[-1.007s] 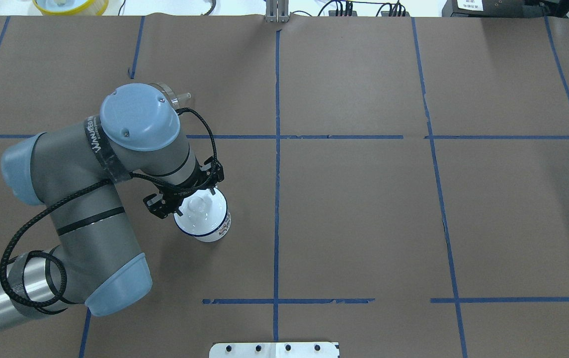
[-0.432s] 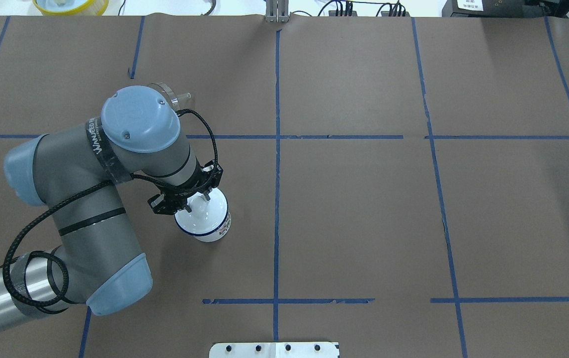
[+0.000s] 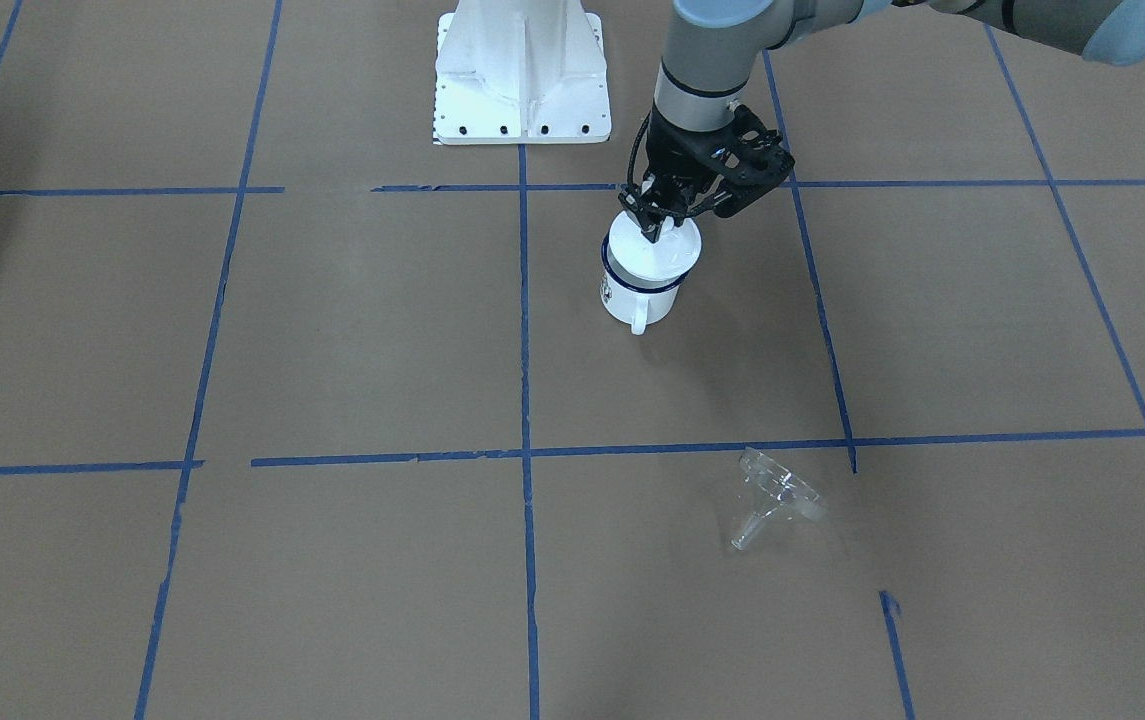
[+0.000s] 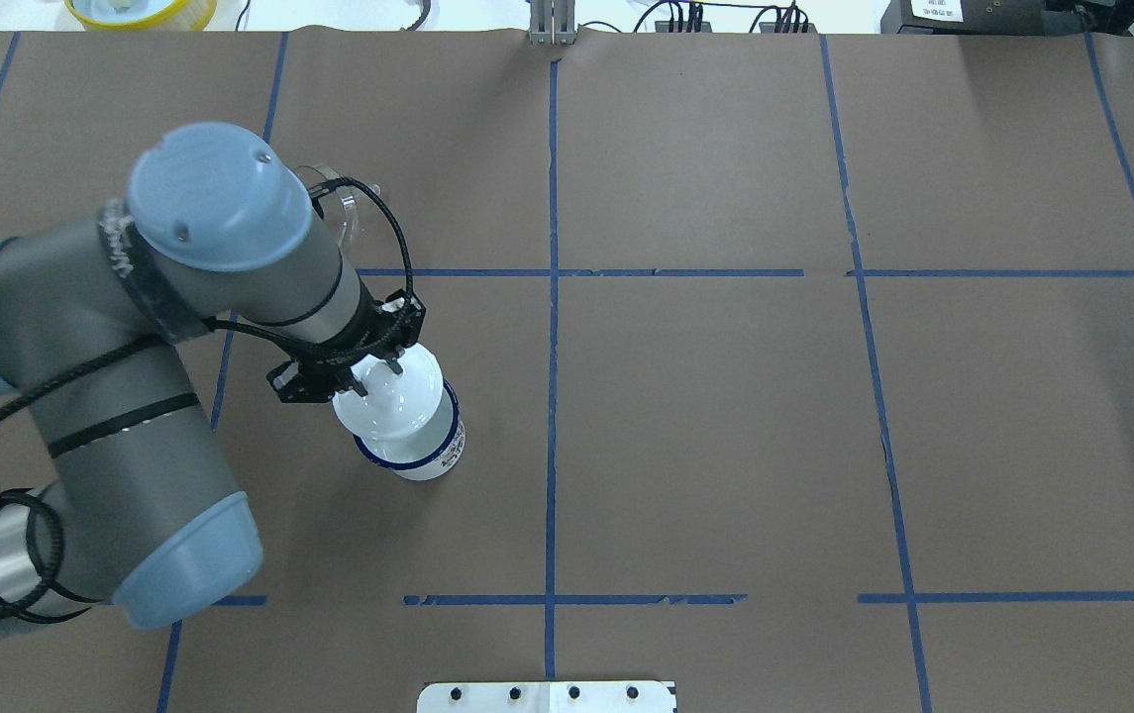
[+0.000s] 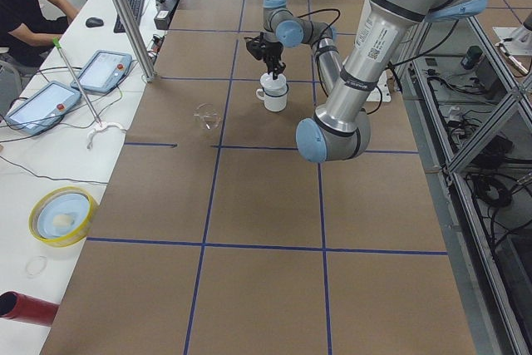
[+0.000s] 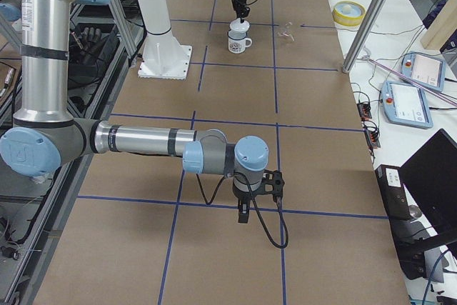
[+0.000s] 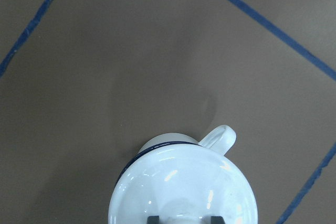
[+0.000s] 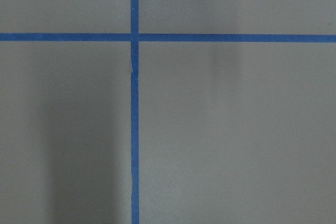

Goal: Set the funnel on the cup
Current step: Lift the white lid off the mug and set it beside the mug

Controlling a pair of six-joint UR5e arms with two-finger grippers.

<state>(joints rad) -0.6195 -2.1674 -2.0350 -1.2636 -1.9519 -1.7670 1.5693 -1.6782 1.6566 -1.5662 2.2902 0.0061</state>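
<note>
**A:** Why is the left hand (image 3: pixel 654 222) sitting on top of the small white enamel cup (image 3: pixel 637 290) with the dark blue rim?

**B:** Its two fingers are pinching the knob of a round white lid (image 3: pixel 654 252), which covers the cup's mouth directly beneath the hand. I'd judge that the lid must come away first, because nothing can seat on a covered rim. Seen from overhead, the lid looks offset from the blue rim. It seems a little raised, though I can't make out a gap.

**A:** And the small clear plastic funnel (image 3: pixel 777 495)?

**B:** It lies tipped on its side on the brown paper worktop (image 3: pixel 332 330), untouched. It is well apart from the left hand, on the side away from the robot's base.

**A:** Why grip by the knob?

**B:** Probably because a central pinch lets the lid hang level and leaves the cup undisturbed.

**A:** What about the right hand (image 6: pixel 243 213)?

**B:** It hangs low over the worktop, far from both the cup and the funnel. It is spread wide open.
</note>
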